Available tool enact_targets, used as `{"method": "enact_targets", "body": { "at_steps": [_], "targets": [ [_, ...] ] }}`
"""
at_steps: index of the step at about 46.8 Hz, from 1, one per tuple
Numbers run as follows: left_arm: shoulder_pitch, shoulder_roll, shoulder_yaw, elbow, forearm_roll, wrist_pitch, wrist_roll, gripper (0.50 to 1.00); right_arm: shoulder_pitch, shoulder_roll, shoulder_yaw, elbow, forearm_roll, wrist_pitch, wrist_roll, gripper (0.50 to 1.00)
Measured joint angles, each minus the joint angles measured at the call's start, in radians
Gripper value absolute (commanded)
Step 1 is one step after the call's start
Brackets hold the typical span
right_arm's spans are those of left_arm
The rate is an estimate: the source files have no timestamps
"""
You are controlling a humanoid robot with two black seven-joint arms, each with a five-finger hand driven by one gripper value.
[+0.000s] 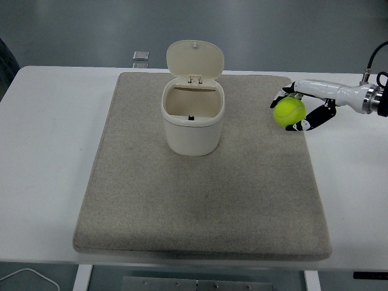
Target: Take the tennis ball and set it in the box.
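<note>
Gripping the tennis ball (pixel 290 111) between curled fingers, my right hand (pixel 301 109) holds it over the right edge of the grey mat (pixel 200 200), well apart from the cream box (pixel 192 122), which stands upright with its lid (pixel 195 59) open.

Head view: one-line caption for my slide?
Right hand grips the tennis ball beside the open-lidded box on the mat.
</note>
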Motion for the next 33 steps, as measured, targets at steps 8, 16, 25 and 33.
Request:
{"method": "enact_targets", "body": {
  "at_steps": [8, 16, 25, 33],
  "targets": [
    [0.000, 0.000, 0.000, 0.000, 0.000, 0.000, 0.000, 0.992, 0.023, -0.018, 0.063, 0.060, 0.008, 0.091, 0.001, 0.500],
    [0.000, 0.000, 0.000, -0.001, 0.000, 0.000, 0.000, 0.992, 0.060, -0.051, 0.096, 0.136, 0.039, 0.143, 0.002, 0.500],
    [0.000, 0.000, 0.000, -0.001, 0.000, 0.000, 0.000, 0.992, 0.110, -0.045, 0.102, 0.174, 0.075, 0.167, 0.001, 0.500],
    [0.000, 0.000, 0.000, -0.001, 0.000, 0.000, 0.000, 0.992, 0.129, -0.015, 0.102, 0.197, 0.078, 0.166, -0.007, 0.500]
  ]
}}
